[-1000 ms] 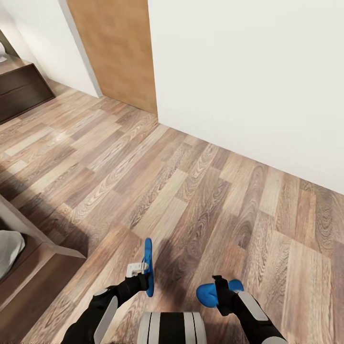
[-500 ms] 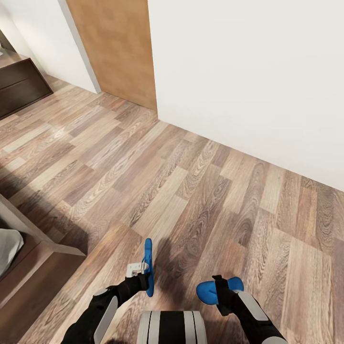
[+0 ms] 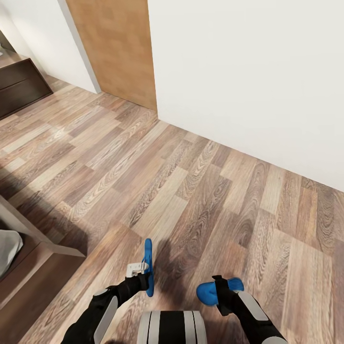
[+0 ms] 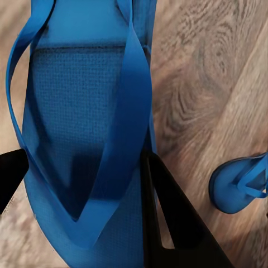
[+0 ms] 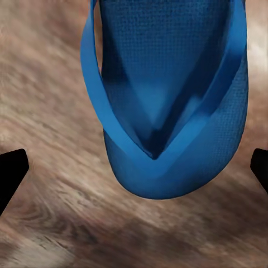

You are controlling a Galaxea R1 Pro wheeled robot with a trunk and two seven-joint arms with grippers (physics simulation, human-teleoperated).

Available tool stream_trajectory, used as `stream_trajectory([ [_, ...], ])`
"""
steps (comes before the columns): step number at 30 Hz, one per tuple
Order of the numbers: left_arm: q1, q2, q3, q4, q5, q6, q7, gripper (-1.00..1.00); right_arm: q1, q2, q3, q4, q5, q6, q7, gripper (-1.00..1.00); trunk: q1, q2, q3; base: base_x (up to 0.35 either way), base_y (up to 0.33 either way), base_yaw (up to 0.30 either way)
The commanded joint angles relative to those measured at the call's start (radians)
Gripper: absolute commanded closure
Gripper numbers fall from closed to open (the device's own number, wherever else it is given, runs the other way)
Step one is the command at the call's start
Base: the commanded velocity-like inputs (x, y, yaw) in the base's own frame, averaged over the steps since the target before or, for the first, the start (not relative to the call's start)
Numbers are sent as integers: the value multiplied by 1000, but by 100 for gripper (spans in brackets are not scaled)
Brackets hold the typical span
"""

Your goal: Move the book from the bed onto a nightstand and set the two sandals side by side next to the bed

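Far left edge of head view: corner of the bed (image 3: 28,258), grey mattress on dark wood frame; a dark cabinet (image 3: 21,88) sits upper left, type unclear. Lower left-centre: left hand (image 3: 143,274) closed on one sandal (image 3: 148,267), held on edge, sole roughly vertical, above the floor (image 3: 191,181). Left wrist view shows a finger (image 4: 167,223) lying against the sole beside the strap. Lower right-centre: right hand (image 3: 220,292) carries the other sandal (image 3: 208,292), flatter, toe end sticking out toward frame left. In right wrist view the fingertips (image 5: 11,173) stand wide of the sole, so can't tell if that grip is tight. Book not seen.

Handling, as judged: sandals look light, thin, somewhat bendy, w/ soft Y-straps. Pinch across the sole edge near mid-length; strap alone would let it swing. Low breakage risk, could slip if pinch is shallow.
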Motion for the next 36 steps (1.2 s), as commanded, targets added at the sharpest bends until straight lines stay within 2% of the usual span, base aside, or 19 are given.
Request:
stream_trajectory([
  [1, 0, 0, 0, -1, 8, 9, 1, 100, 0, 1, -6, -2, -5, 4, -6, -100, 0, 0, -1, 144, 0, 0],
  [19, 0, 0, 0, -1, 9, 9, 1, 100, 0, 1, -6, -2, -5, 4, -6, -100, 0, 0, -1, 16, 0, 0],
  [24, 0, 0, 0, -1, 9, 9, 1, 100, 0, 1, -6, -2, -5, 4, -6, -100, 2, -1, -20, 0, 0, 0],
  [36, 0, 0, 0, -1, 8, 9, 1, 100, 0, 1, -6, -2, -5, 4, -6, -100, 2, -1, -20, 0, 0, 0],
])
